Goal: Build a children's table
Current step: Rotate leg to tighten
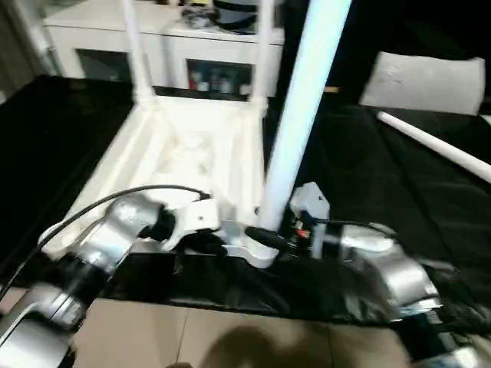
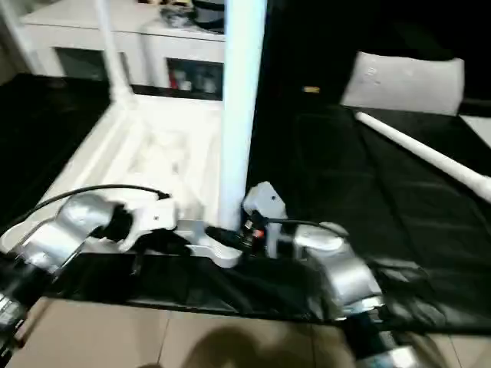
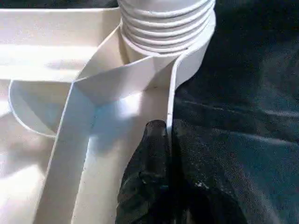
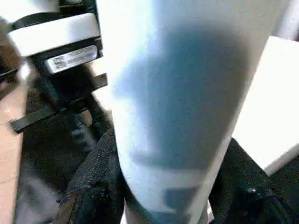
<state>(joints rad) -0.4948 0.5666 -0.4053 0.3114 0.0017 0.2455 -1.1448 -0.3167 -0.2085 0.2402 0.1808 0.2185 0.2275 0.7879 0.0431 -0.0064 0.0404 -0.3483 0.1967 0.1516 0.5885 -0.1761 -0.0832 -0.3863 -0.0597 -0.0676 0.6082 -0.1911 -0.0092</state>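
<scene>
The upturned tabletop [image 1: 180,165] lies on the black cloth [image 1: 383,176], ribbed underside up, 2 legs [image 1: 140,54] upright in its far sockets. At its near edge the left gripper [image 3: 159,154] is pinched narrow on the rim beside the near-right corner socket [image 3: 166,28]. Right of it, the right gripper [image 4: 163,186] clasps a 3rd leg [image 1: 303,107] low down, its long axis near vertical over that socket. A 4th leg [image 1: 437,144] lies farther right.

The upright leg [image 1: 295,115] runs off the top edge (its upper end unseen).
</scene>
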